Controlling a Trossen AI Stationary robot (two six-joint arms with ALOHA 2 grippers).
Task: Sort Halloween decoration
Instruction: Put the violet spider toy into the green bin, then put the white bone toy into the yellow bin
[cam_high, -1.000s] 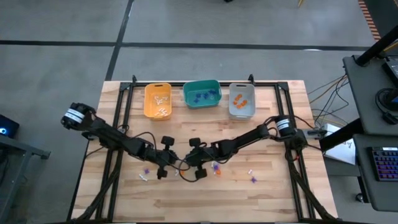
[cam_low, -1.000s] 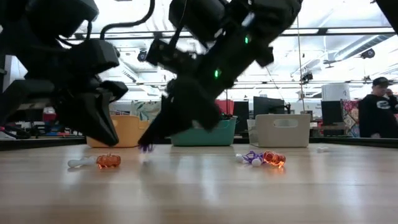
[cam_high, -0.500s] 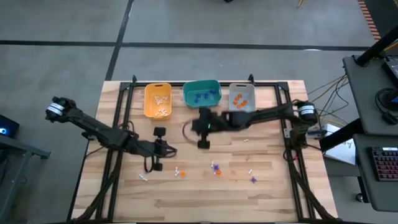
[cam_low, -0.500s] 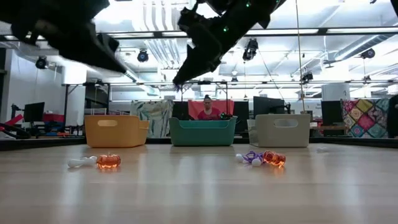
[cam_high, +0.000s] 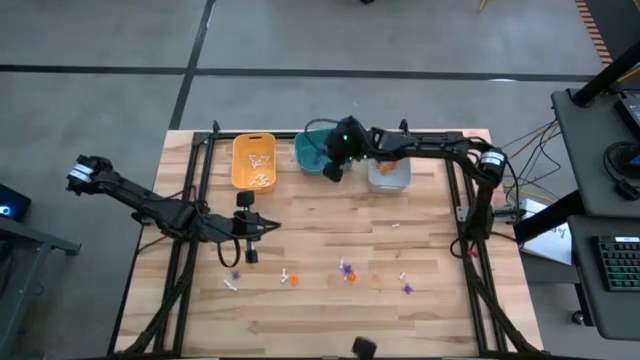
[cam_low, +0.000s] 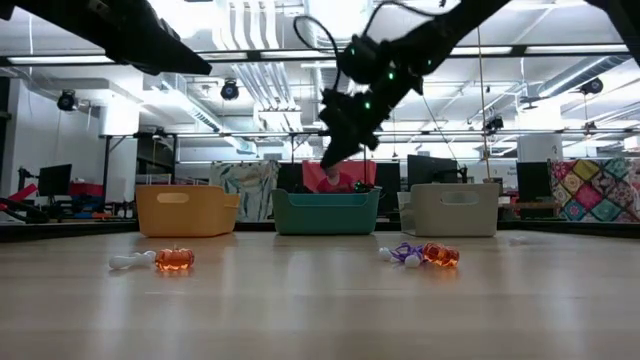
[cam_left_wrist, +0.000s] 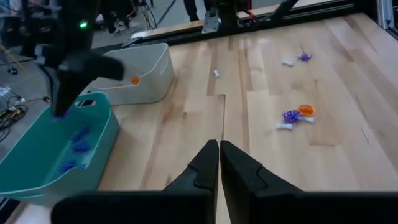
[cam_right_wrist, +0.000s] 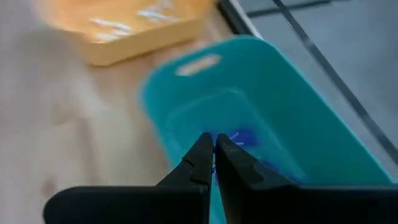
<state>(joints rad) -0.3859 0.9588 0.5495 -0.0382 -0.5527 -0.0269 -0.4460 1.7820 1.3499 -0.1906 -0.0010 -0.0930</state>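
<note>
From where I stand, the right gripper hangs right over the teal bin, fingers pinched together on what looks like a small purple trinket, so the drop lies straight below it. The left gripper waits clenched and empty mid-table; the nearest loose purple trinket sits just beside it at about seven o'clock, making that arm the closer one.

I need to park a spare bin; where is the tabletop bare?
Bare wood lies between the bin row, yellow bin to grey bin, and the trinket scatter, and along the near edge. The left gripper hangs over the scatter's left end.
</note>
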